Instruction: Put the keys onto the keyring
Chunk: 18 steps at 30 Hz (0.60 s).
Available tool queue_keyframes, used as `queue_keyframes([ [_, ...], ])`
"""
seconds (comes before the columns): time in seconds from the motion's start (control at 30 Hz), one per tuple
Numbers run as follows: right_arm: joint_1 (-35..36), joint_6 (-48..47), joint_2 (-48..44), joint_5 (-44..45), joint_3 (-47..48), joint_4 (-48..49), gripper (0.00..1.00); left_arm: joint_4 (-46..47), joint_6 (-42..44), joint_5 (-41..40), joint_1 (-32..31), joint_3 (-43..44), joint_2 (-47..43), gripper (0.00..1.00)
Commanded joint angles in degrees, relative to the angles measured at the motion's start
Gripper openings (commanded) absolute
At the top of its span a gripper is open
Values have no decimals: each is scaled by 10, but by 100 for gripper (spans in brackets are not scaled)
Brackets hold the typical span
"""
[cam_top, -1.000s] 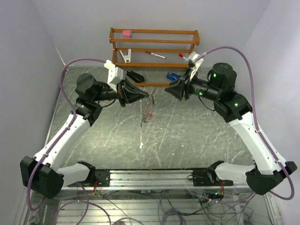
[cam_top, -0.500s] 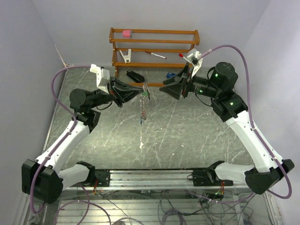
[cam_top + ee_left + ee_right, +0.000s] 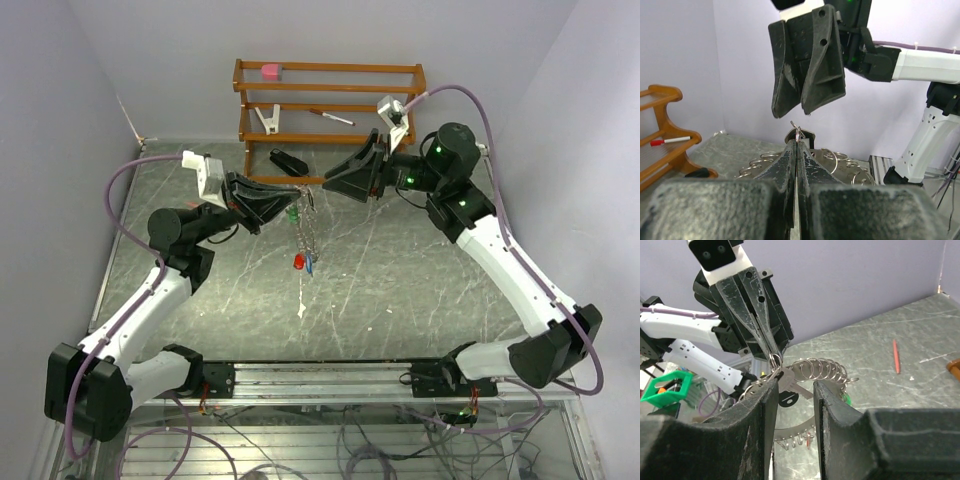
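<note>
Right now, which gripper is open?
The right gripper: its fingers stand apart, while the left gripper is shut on the keyring.

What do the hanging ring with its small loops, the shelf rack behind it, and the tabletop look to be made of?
Large grey ring fringed with small loops: bare metal, shiny glints. Orange-brown shelf rack: likely varnished wood, warm glossy rails. Dark tabletop: stone-look, white veins; possibly a printed laminate.

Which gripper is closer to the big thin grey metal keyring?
Left. The left gripper is shut on the large grey metal keyring, which hangs from it; the right gripper is open just beside its top.
</note>
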Motion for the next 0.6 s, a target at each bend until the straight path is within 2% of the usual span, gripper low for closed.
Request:
queue_keyframes([
  [0.0, -2, 46, 10, -36, -12, 71, 34, 59, -3, -23, 1, 2, -9, 7],
  [0.57, 26, 98, 54, -65, 0, 151, 28, 50, 3, -14, -9, 16, 6, 7],
])
